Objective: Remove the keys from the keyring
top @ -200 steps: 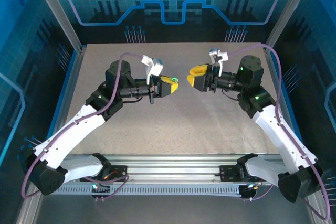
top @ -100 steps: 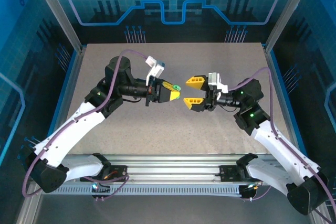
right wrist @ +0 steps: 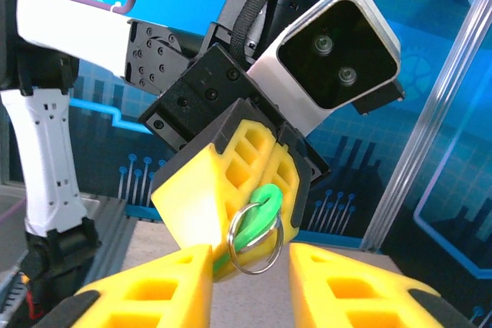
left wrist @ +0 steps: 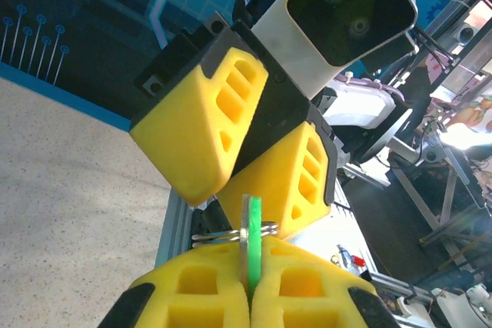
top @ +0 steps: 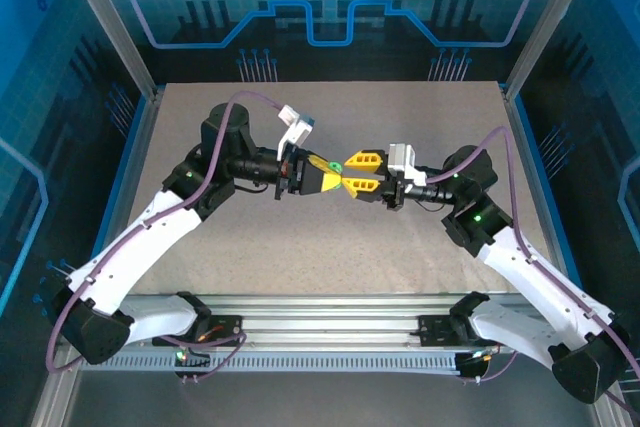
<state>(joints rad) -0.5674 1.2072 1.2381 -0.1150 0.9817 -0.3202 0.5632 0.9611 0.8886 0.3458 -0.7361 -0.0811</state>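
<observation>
The left pincer (left wrist: 250, 265) is clamped on the green-headed key (left wrist: 251, 224). Its 2 yellow fingers (left wrist: 192, 289) press together, and the key's flat green head stands edge-on between the pads, jutting just past their tips. A thin wire keyring (left wrist: 214, 234) passes through the key right at those tips and lies crosswise in front of them.

Directly opposite, nose to nose, sits the right pincer (right wrist: 250, 257). Its 2 fingers stand apart with the keyring in the gap between them. I cannot tell whether either pad touches the wire. In the right wrist view, just beyond that gap, the left pincer points back with the green head poking out from its closed tips and the ring looped through it.

Behind each pincer is a white camera housing: the right wrist camera (left wrist: 350, 9) above the right fingers, the left wrist camera (right wrist: 338, 55) above the left ones.

Seen from above, the 2 pincers meet over the middle of the speckled beige worktop (top: 300, 237), held clear of its surface. The aluminium rail (top: 330, 312) lies behind both arms at the near edge, and blue panels (top: 330, 7) stand beyond the worktop's far edge.
</observation>
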